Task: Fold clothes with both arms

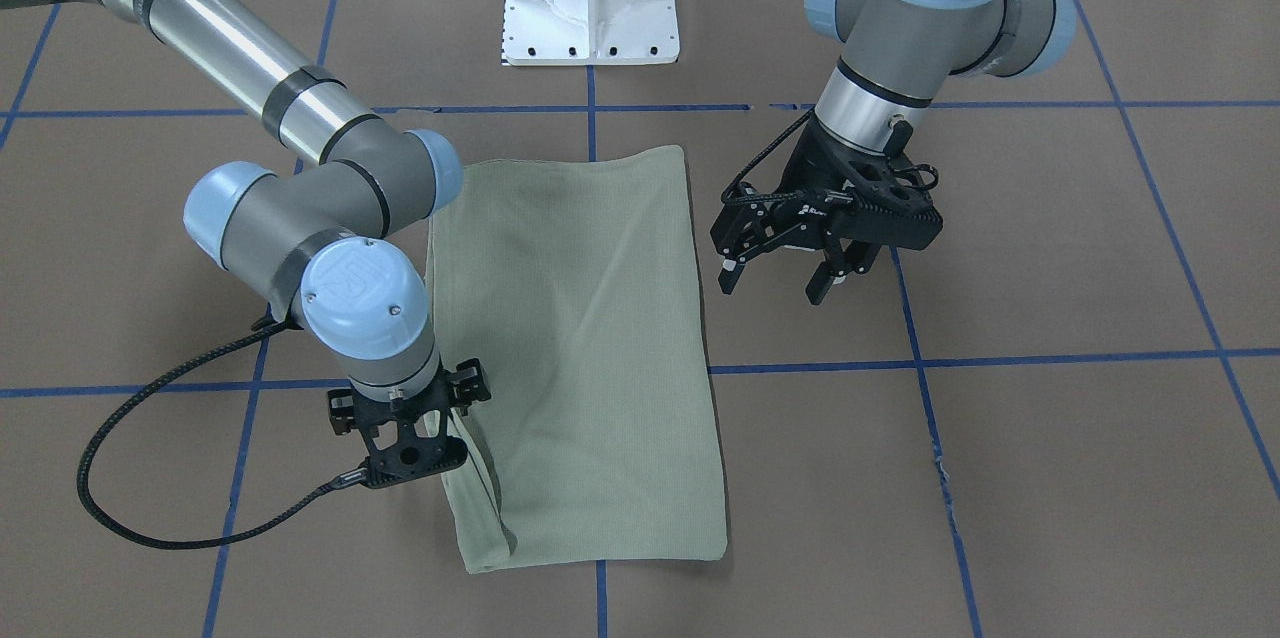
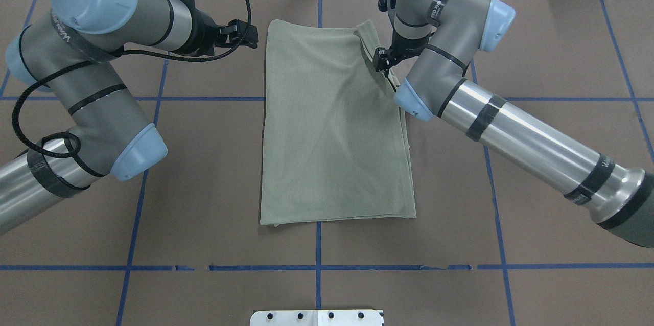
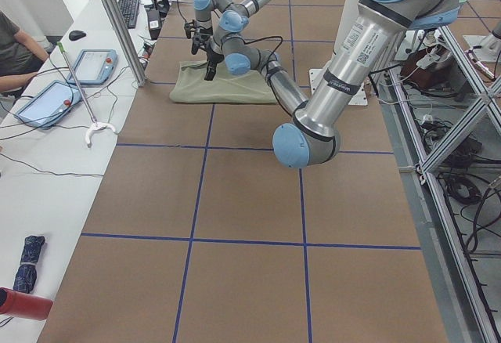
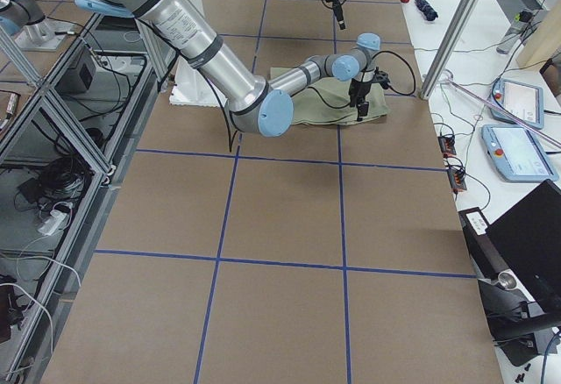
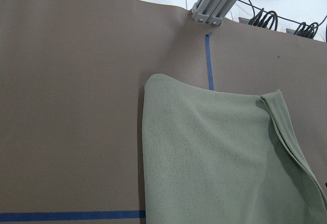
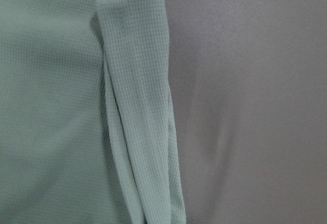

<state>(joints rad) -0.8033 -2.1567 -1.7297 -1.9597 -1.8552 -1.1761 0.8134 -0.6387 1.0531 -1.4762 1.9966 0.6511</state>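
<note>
Overhead exterior view: shirt point(image 2: 332, 126) lies flat on brown table point(image 2: 204, 172), centre, btwn the 2 arms, folded down to 1 long rectangle w/ short ends toward and away from robot. No sleeves, tag or logo showing; presumably tucked inside. Along its right long edge a narrow folded strip point(image 6: 138, 132) sits on top, a bit raised at the far corner.

Left gripper point(image 1: 778, 276): jaws spread wide, nothing in them. It hangs off the shirt's left long edge, toward the far half, above the table and clear of the cloth. Its wrist cam looks at the far-left corner.

Right gripper point(image 1: 408, 433): pointing straight down at the strip on the right edge, near the far end. Fingertips show in the front view: it is wide open and has no cloth.

Handling, my read: thin knit, light, soft, no stiffness. Will sag and drag if lifted by 1 point, and layers may slide apart. Table cover looks matte, so prob. some friction.

Best hold: the 2 far corners, 1 per gripper, pinching all layers incl. the strip. Then carry both toward the near end together for a half fold. Risk: catching the top layer only and opening the fold.

Containers: none near shirt, so nothing to load or empty.
</note>
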